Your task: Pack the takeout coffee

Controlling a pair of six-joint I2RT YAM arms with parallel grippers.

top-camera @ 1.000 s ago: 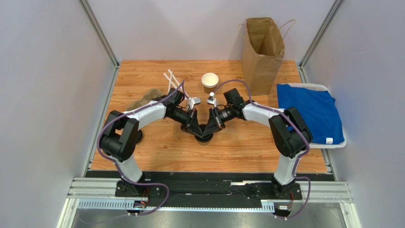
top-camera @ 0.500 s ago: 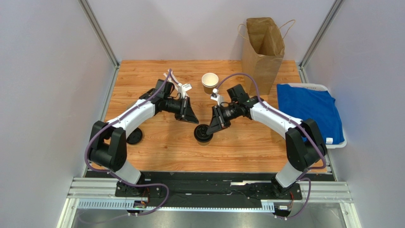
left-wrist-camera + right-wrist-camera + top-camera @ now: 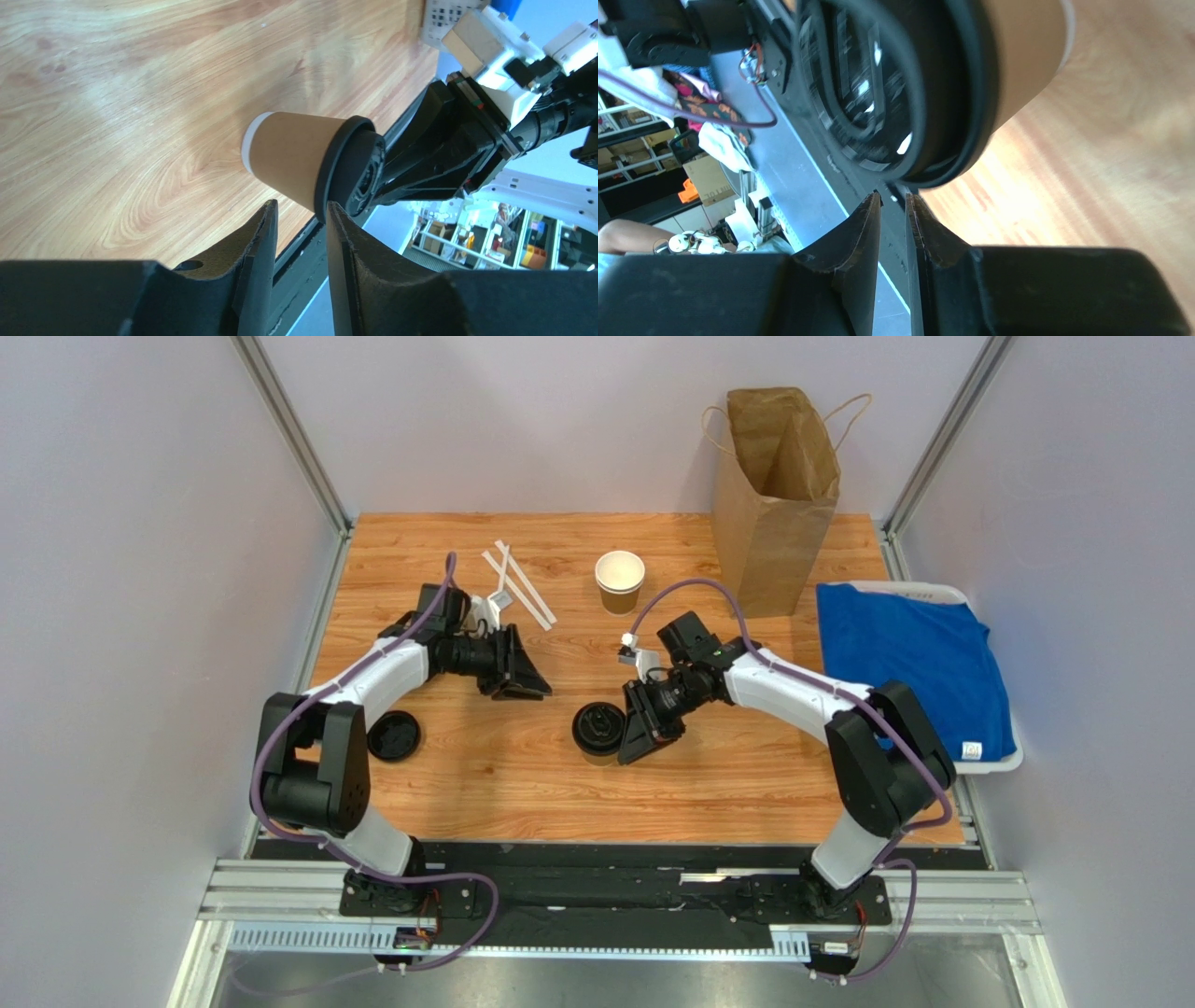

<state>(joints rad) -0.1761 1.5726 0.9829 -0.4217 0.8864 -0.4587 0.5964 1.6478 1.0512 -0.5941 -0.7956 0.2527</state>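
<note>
Both hands were empty. The right hand point(image 3: 892, 199) sat low, just beside the takeout coffee point(image 3: 599, 730), on its right. Its two black fingers were parted by a narrow slit with nothing caught between them. Seen from its own wrist, the tips ended right at the rim of the lid point(image 3: 878, 84), and I could not tell whether they brushed it. The left hand point(image 3: 526, 676) was well apart from the cup, off to its left and pointing toward it, fingers spread a little.

The coffee stood upright near the middle of the wooden surface point(image 3: 491, 784). It was a small cup with a brown kraft paper wall, narrowing to a thin white band at the foot. Its round black plastic top had a thick rolled rim and stepped rings inside it.

As for writing, the raised moulding on the lid was too blurred up close to read. A small white tag point(image 3: 971, 751) at the corner of the blue cloth point(image 3: 912, 658) was too small to make out.

Farther back stood a matching lidless cup point(image 3: 619, 577) and a plain brown paper bag point(image 3: 774, 490).
</note>
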